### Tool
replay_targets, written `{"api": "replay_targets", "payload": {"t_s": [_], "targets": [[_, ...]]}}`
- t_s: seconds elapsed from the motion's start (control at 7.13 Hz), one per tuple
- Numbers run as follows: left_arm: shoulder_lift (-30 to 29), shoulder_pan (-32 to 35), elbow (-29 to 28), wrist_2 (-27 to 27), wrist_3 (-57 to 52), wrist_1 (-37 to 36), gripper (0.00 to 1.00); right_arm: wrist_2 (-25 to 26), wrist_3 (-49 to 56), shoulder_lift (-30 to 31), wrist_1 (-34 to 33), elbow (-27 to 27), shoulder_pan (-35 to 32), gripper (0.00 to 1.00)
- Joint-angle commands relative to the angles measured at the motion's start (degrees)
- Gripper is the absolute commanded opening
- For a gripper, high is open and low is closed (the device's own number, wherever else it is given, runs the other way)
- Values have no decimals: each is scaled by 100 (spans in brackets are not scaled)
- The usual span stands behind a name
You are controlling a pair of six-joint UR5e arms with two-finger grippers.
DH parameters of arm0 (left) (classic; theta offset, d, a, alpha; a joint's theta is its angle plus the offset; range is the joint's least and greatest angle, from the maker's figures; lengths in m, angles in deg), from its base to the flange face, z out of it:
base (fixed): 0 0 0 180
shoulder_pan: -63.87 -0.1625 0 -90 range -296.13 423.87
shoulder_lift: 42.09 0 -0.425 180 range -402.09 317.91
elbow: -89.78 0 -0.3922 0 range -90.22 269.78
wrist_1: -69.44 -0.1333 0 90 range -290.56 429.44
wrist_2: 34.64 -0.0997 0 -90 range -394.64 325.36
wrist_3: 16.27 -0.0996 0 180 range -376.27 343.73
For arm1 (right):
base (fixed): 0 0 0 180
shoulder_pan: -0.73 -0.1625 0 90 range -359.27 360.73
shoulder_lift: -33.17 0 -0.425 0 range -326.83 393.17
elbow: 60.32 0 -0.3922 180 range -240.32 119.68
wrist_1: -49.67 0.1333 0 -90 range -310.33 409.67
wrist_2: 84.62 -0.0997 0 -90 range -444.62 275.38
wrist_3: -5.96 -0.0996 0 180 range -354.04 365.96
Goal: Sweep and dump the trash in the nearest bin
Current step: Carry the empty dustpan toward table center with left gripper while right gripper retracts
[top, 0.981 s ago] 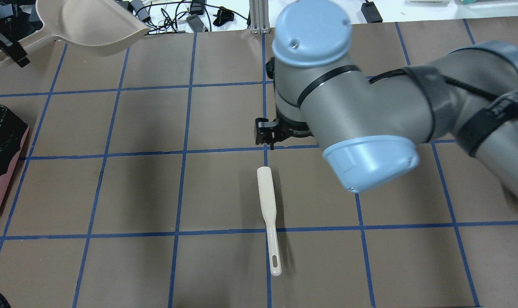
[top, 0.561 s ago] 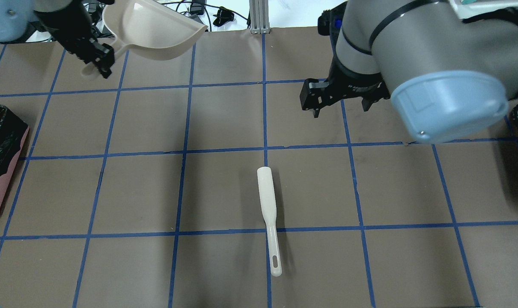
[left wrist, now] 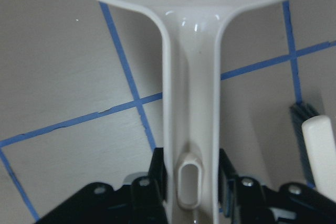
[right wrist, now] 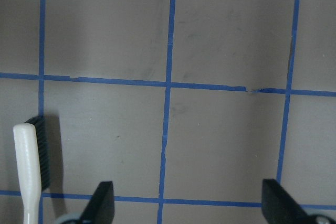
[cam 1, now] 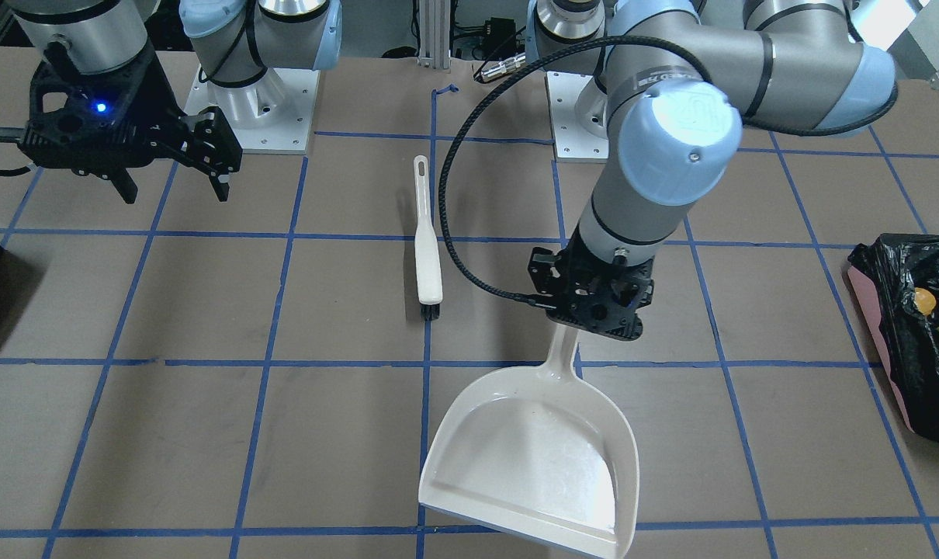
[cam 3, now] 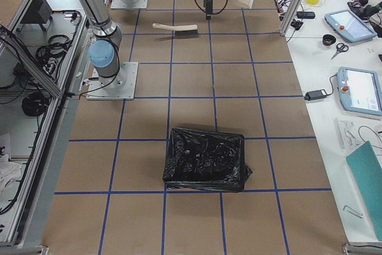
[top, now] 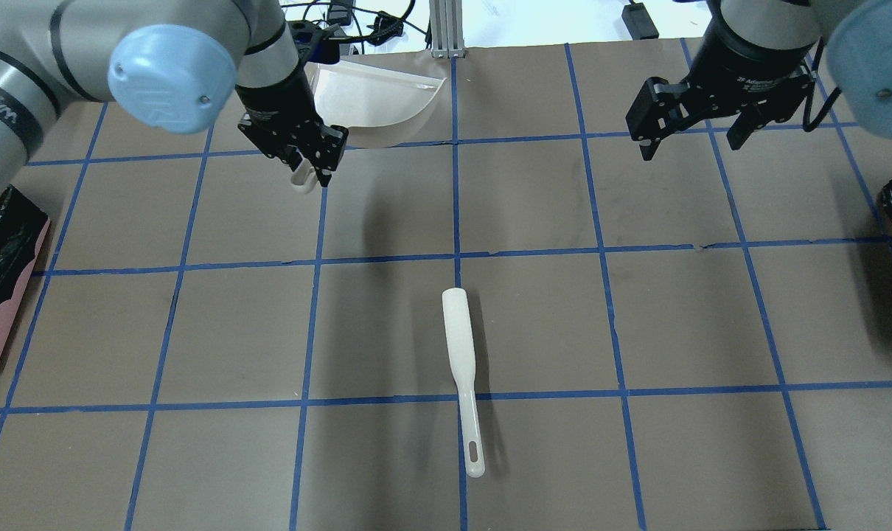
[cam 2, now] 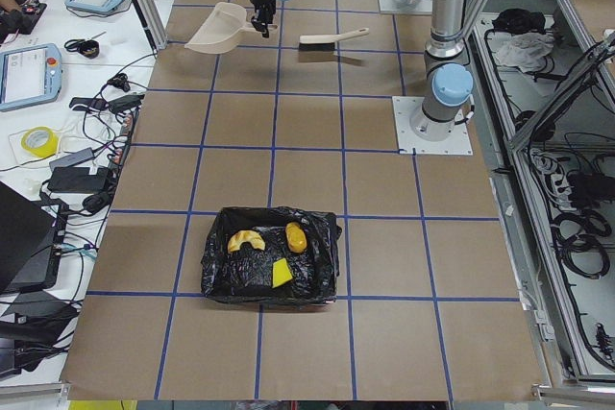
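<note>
One dustpan clamped in left end effector, right end effector spread empty, bin well apart.

The bin is cut off by the overhead view's left edge. The left arm hides part of the dustpan. The brush runs off the right wrist view's bottom edge.

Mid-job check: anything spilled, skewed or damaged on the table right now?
Nothing stands out. The dustpan looks empty and sits squarely by its handle in the left gripper, the brush lies flat on the table, and the trash sits inside the bin.
</note>
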Motion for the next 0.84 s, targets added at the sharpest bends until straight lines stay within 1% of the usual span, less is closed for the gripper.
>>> {"api": "replay_targets", "payload": {"t_s": [0.0, 0.14, 0.28, 0.42, 0.56, 0.7], "targets": [[-357, 456, 49, 318, 548, -308, 0, -333, 0, 22, 52, 41, 97, 100], [-489, 623, 67, 477, 923, -491, 0, -281, -243, 93, 95, 67, -16, 100], [-647, 851, 224, 478, 1179, -875, 0, -193, -359, 93, 183, 15, -96, 100], [-796, 949, 399, 487, 1286, -1210, 0, 103, -404, 93, 184, -11, -158, 100], [-911, 1002, 427, 496, 1757, -1352, 0, 141, -326, 85, 184, -55, -315, 100], [-973, 1107, 427, 487, 1901, -1371, 0, 150, -247, 41, 88, -90, -604, 100]]}}
